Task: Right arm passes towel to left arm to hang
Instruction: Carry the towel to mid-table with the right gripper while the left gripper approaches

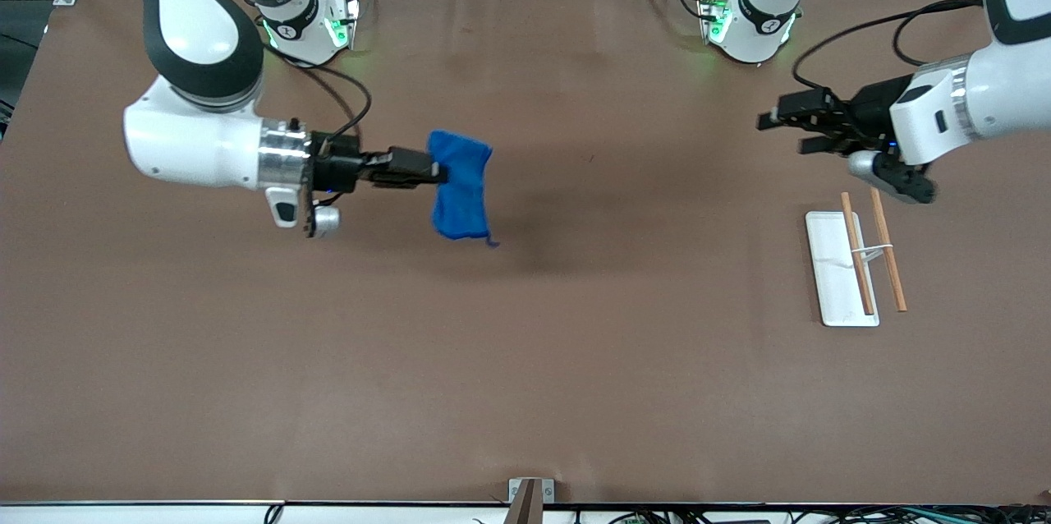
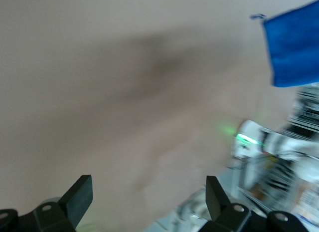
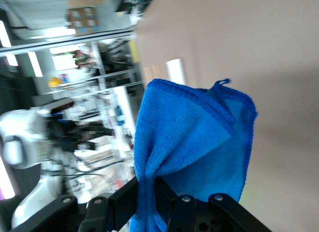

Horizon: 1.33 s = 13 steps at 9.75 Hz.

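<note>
My right gripper [image 1: 439,172] is shut on the bright blue towel [image 1: 460,186] and holds it in the air over the table's middle, toward the right arm's end. The towel hangs bunched from the pinch, a loose thread at its lower corner. In the right wrist view the towel [image 3: 192,147] fills the middle, pinched between the black fingers [image 3: 172,197]. My left gripper [image 1: 776,130] is open and empty, held in the air at the left arm's end, pointing toward the towel. In the left wrist view the towel [image 2: 294,50] shows far off, and the gripper [image 2: 148,194] has nothing between its fingers.
A white tray [image 1: 837,290] lies on the brown table at the left arm's end, with a rack of two wooden rods [image 1: 858,253] joined by a white crossbar standing on and beside it. The arm bases stand along the table's edge farthest from the front camera.
</note>
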Available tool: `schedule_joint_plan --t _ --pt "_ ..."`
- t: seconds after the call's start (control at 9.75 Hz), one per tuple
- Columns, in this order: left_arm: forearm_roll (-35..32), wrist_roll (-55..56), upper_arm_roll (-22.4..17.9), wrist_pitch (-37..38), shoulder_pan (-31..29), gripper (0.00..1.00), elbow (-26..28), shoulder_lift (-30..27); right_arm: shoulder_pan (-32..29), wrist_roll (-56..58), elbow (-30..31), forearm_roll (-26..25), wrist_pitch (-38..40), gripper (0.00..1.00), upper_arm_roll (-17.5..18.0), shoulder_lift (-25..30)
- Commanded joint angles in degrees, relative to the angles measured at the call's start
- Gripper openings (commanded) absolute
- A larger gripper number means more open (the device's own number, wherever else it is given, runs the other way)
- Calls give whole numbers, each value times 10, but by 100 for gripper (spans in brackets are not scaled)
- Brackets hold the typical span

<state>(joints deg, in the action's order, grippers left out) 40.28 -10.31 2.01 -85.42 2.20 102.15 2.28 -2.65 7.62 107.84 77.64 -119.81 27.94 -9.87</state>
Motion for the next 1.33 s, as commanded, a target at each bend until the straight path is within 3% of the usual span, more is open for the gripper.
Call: schedule_joint_plan --t 0.0,0.31,0.62,0.82,1.03,1.23 --pt "109 -63 -27 -5 -4 100 108 -20 -2 31 -1 111 -31 0 47 -8" --pt "283 -166 -53 2 -4 100 238 -33 16 41 -25 240 -57 0 86 -40" --pt "408 -243 -50 5 0 99 303 -38 35 105 -33 340 -70 0 99 -66" --pt "514 -286 -34 4 3 99 371 -73 45 124 -34 348 -72 0 100 -80" --pt "562 -340 -14 4 3 99 415 -99 54 126 -40 367 -72 0 101 -88" --pt "597 -371 27 -20 2 99 438 -90 55 125 -46 378 -72 0 109 -88"
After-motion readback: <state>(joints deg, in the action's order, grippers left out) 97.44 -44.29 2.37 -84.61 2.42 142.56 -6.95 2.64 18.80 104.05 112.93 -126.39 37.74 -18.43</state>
